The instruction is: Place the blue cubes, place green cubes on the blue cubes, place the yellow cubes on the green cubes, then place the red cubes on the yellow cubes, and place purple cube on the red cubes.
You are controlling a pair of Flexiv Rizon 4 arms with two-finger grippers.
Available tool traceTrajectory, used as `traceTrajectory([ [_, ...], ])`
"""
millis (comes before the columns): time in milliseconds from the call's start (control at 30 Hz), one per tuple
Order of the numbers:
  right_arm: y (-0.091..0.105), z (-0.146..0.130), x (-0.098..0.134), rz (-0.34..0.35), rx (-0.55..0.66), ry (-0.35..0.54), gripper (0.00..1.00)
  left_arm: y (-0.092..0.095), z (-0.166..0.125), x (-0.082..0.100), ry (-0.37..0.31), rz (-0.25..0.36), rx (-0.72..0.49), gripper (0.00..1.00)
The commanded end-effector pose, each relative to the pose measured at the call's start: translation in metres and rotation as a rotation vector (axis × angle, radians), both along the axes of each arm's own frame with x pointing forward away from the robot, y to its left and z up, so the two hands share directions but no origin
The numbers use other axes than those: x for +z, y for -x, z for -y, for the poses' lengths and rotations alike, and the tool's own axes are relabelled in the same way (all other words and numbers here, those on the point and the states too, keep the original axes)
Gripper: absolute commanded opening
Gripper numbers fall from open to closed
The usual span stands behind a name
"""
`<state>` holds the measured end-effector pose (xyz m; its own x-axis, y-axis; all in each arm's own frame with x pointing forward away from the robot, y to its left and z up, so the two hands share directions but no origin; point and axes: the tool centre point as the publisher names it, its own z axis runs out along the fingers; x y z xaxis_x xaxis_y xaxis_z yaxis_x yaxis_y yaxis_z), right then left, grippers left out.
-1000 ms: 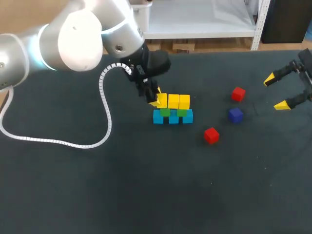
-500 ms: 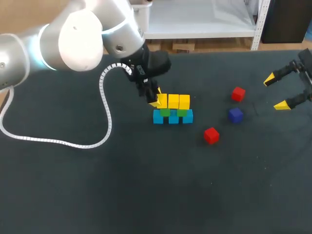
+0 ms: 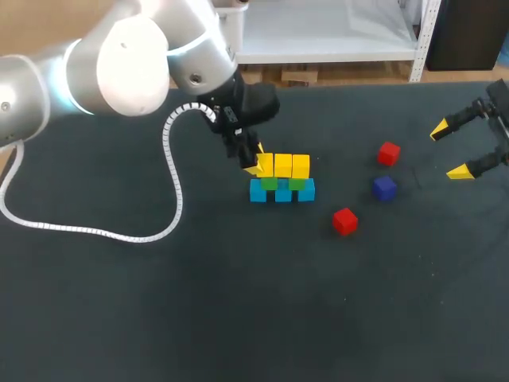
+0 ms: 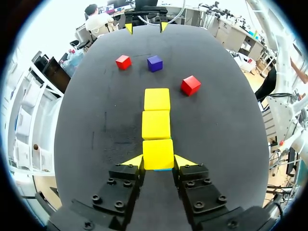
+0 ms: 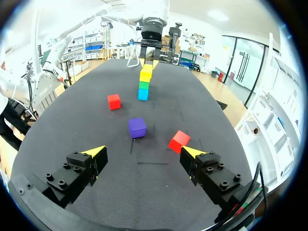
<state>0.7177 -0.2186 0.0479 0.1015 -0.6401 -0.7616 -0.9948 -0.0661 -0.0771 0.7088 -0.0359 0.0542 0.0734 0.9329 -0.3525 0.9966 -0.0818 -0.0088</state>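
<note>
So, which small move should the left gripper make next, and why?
Probably open the left gripper and release. The yellow cube it holds seems already seated, in line with the other two yellow cubes, so the yellow layer looks complete.

Head overhead, wrists facing, cubes (image 3: pixel 282 165) shared

From our left wrist, yellow cubes (image 4: pixel 156 126) hide green cubes (image 3: pixel 270 184); our right arm (image 3: pixel 499 102) is cropped at three o'clock.

blue cubes (image 3: pixel 282 192) | green cubes (image 3: pixel 270 184) | yellow cubes (image 3: pixel 283 165) | red cubes (image 3: pixel 344 220) | purple cube (image 3: pixel 385 187) | table (image 3: pixel 238 302) charcoal | fingers (image 5: pixel 94 152) black, yellow-tipped
</note>
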Motion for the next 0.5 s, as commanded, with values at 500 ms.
traceTrajectory([
  [500, -0.0005, 0.0001, -0.0003, 0.001, 0.001, -0.002, 1.0, -0.0033, 0.0018, -0.0002, -0.007, -0.011, -0.007, 0.33],
])
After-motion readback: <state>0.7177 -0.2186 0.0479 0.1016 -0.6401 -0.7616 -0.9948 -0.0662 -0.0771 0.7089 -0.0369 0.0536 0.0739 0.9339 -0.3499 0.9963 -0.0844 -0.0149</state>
